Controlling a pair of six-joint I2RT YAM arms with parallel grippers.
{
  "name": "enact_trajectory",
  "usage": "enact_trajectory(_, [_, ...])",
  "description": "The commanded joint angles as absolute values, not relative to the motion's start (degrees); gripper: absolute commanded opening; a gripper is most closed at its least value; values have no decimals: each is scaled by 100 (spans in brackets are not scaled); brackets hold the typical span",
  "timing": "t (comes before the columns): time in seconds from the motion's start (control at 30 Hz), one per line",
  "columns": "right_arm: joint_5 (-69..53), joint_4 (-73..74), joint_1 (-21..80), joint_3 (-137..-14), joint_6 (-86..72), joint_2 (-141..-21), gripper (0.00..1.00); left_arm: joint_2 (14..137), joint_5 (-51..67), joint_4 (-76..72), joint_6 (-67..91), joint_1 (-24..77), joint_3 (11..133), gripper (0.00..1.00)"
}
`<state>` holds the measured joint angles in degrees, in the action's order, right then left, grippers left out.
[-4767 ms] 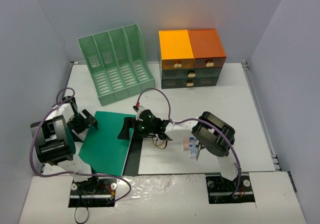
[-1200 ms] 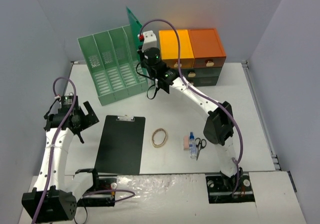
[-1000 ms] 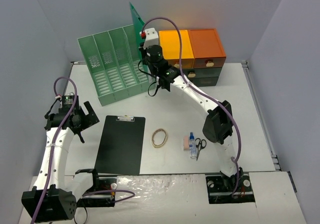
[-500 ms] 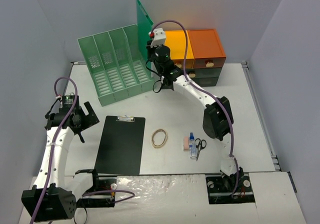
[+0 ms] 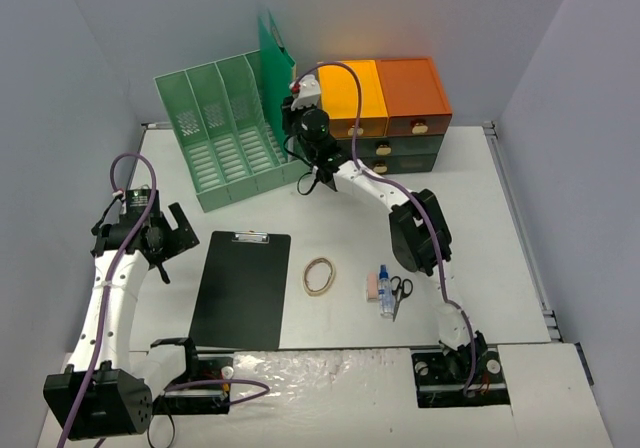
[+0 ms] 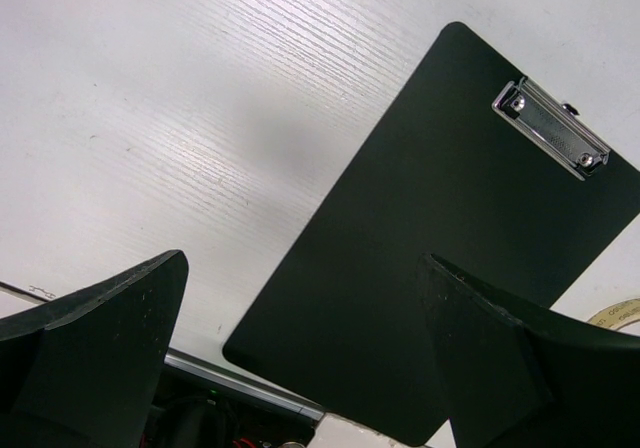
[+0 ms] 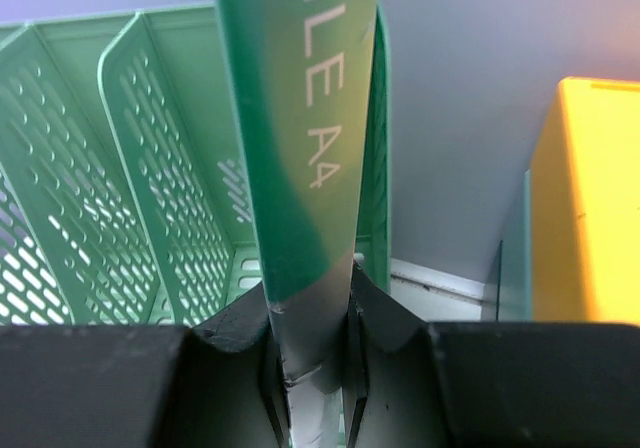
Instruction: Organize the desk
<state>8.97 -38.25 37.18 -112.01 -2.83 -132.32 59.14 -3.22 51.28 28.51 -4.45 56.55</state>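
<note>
My right gripper (image 5: 298, 116) (image 7: 308, 303) is shut on the lower edge of a dark green file folder (image 5: 272, 60) (image 7: 300, 118). It holds the folder upright and edge-on over the rightmost slot of the green file rack (image 5: 225, 133) (image 7: 150, 218) at the back of the white desk (image 5: 470, 218). I cannot tell whether the folder's edge sits inside the slot. A black clipboard (image 5: 241, 288) (image 6: 450, 248) lies flat at the front left. My left gripper (image 5: 170, 238) (image 6: 300, 348) hovers open just left of it, holding nothing.
An orange-and-dark-green drawer cabinet (image 5: 383, 108) (image 7: 590, 198) stands right of the rack. A roll of tape, a pink eraser (image 5: 372, 286), a small glue bottle (image 5: 385, 290) and scissors (image 5: 400, 290) lie front centre. Grey walls enclose the desk.
The right arm lifted the green folder off the clipboard, carried it to the back, turned it upright and shifted it down-left toward the rack's right slot. The left arm has stayed put over the last second.
</note>
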Motion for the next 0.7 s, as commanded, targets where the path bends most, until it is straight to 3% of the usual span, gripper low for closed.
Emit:
enact_trajectory(0.0, [832,-4470,3750,-11426,-230,-13283,0,5871,-358,4946,2760,-419,5713,97])
enact_trajectory(0.23, [959,-4503,3773,-10864,-288,-13197,0,5880,-310,4925,2733,-413,5716,97])
enact_trajectory(0.3, [1048,-4291,3779,-10760,-359,-13128,18,5880,-281,4903,2725,-413,5704,97])
enact_trajectory(0.37, [1141,-3997,3779,-10750,-421,-13063,53,5880,-281,4896,2725,-405,5696,97])
enact_trajectory(0.43, [1228,-3777,3779,-10740,-430,-12958,76,5880,-272,4887,2725,-387,5695,97])
enact_trajectory(0.5, [1300,-3603,3785,-10704,-460,-12849,89,5876,-272,4901,2725,-373,5701,97])
enact_trajectory(0.67, [1691,-3196,3870,-10566,-508,-12287,100,5833,-311,4935,2725,-360,5726,97])
